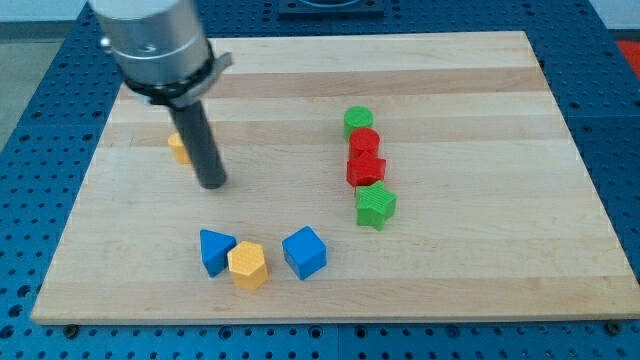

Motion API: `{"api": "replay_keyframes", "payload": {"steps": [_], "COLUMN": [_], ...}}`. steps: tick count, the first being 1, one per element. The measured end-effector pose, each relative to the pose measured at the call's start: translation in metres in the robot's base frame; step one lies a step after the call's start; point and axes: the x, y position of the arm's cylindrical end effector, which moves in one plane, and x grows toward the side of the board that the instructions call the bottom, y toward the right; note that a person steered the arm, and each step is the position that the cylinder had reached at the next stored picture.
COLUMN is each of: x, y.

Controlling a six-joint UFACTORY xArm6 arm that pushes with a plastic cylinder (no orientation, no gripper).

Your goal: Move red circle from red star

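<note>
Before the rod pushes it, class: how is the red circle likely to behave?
The red circle looks short and flat-based, so it should probably slide, not tip or roll. It touches the red star and green circle, so an off-line push may drag a neighbour along. My tip stands well to the view's left.

pale smooth wooden board (480, 90), matt plastic-looking red circle (364, 141), dark matt rod (203, 145).

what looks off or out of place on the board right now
Nothing is spilled or damaged. The red circle is still jammed against the red star in a tight column between the green circle and the green star. My tip is far off at the view's left, partly hiding a yellow block.
</note>
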Motion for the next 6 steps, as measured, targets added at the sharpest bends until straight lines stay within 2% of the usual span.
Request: {"api": "replay_keyframes", "payload": {"steps": [2,4,5,6], "x": [-0.018,-0.034,-0.047,-0.041], "y": [0.118,0.207,0.209,0.208]}}
